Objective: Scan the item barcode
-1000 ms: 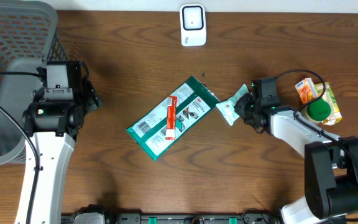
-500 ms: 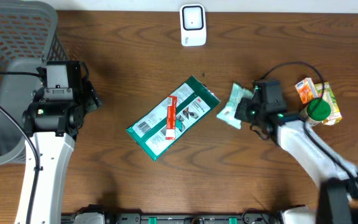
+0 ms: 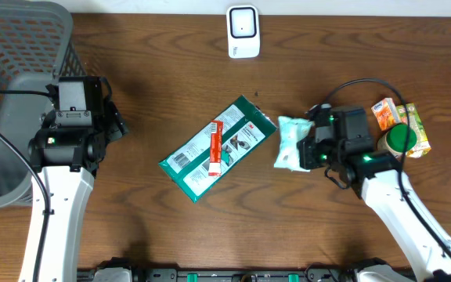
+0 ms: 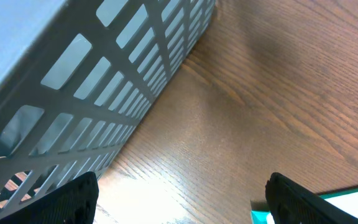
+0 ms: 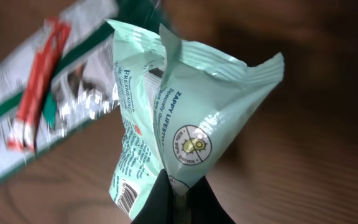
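Mint-green pouch (image 3: pixel 292 143): soft film pack, held right of centre above the worktop (image 3: pixel 171 78), just beside a flat green packet (image 3: pixel 218 149).

Holder: right end effector (image 5: pixel 176 200), clamped on the pouch's lower crimped edge.

Left end effector (image 4: pixel 182 202): spread wide, empty, beside the basket (image 4: pixel 73 81).

Scanner (image 3: pixel 243 31): white unit at the far edge, well apart from the pouch.

Hazards (judged): the grip takes only a thin edge, so the pouch may slip or swing in transit. Crumpled film could spoil the read. The barcode (image 5: pixel 127 195) may end up turned away from the scanner.

Obscured: the overhead view hides the finger contact. Whether the pouch clears the worktop cannot be told.
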Tool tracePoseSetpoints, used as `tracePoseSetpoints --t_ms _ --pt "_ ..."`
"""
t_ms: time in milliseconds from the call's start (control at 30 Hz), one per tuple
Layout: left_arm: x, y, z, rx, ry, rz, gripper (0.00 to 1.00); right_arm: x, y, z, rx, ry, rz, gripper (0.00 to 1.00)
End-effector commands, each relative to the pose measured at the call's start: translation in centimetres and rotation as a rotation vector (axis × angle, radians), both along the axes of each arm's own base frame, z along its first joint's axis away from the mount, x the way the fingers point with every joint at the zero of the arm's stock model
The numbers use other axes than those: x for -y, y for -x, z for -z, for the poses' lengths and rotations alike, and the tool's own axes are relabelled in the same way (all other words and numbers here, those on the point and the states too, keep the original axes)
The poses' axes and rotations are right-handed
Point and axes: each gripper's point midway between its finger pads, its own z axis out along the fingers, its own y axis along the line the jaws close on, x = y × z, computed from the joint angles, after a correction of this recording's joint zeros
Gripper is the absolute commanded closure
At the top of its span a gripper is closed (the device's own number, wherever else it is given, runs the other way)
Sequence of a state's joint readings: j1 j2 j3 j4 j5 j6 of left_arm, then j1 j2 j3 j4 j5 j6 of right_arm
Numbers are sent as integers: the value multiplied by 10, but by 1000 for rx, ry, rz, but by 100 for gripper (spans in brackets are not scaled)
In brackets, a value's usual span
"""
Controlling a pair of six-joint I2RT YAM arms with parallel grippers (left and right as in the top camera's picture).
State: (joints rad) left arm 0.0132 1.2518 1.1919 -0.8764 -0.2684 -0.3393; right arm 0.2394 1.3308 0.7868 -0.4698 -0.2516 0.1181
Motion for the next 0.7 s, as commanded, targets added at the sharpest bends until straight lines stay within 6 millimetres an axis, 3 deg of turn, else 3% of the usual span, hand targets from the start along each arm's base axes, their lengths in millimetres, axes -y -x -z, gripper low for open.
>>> tracePoseSetpoints --t_ms 0,200,667 --pt "-4 0 -5 8 -16 -5 13 -19 11 14 -19 20 -163 99" --pt "-4 0 -5 8 -16 -5 13 -26 14 27 -48 44 -202 99" --pt "-4 0 -5 8 -16 -5 13 -13 21 22 -112 103 -148 99"
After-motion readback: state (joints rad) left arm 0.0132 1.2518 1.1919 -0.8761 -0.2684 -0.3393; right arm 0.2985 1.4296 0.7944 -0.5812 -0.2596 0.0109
